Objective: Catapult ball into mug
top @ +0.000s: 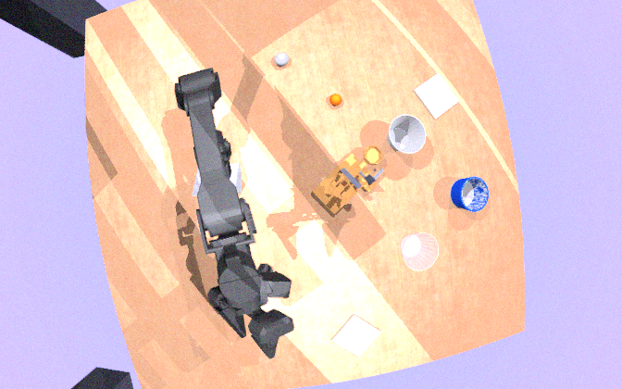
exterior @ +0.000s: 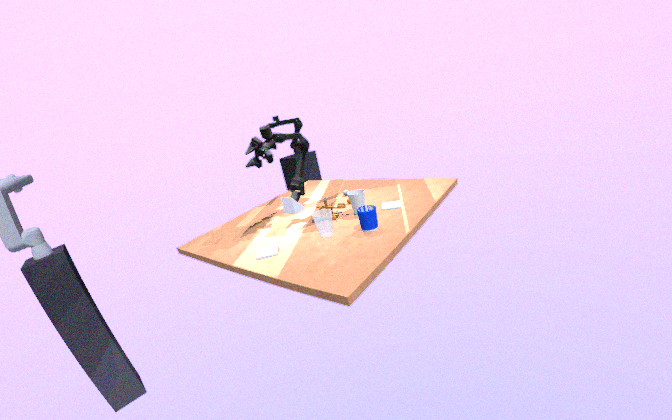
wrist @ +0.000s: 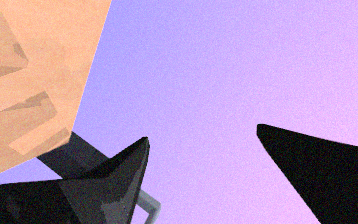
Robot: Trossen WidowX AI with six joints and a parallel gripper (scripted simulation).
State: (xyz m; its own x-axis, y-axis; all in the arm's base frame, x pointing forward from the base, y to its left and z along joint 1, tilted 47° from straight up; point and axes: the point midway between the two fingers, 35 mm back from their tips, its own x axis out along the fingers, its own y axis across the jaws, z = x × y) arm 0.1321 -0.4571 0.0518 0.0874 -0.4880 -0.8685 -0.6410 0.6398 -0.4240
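Observation:
My gripper (top: pixel 257 345) (exterior: pixel 247 159) (wrist: pixel 201 135) is open and empty. It hangs high, near the table's left front part in the top view, far from the balls and catapult. An orange ball (top: pixel 335 99) (exterior: pixel 348 201) and a grey ball (top: pixel 281 58) lie on the table beyond the catapult. The wooden catapult (top: pixel 332 189) (exterior: pixel 341 205) stands mid-table, its round yellow cup (top: pixel 372 155) towards the grey cup; I see no ball in it. The blue mug (top: pixel 458 194) (exterior: pixel 368 218) stands upright to the right in the top view. The wrist view shows neither balls, catapult nor mug.
A grey cup (top: pixel 398 123) (exterior: pixel 358 201) stands near the catapult. A clear ribbed cup (top: pixel 421 254) (exterior: pixel 324 225) stands nearer the front. White squares (top: pixel 436 96) (top: pixel 356 335) lie on the table. A white angled piece (top: pixel 236 178) (exterior: pixel 291 205) is beside my arm.

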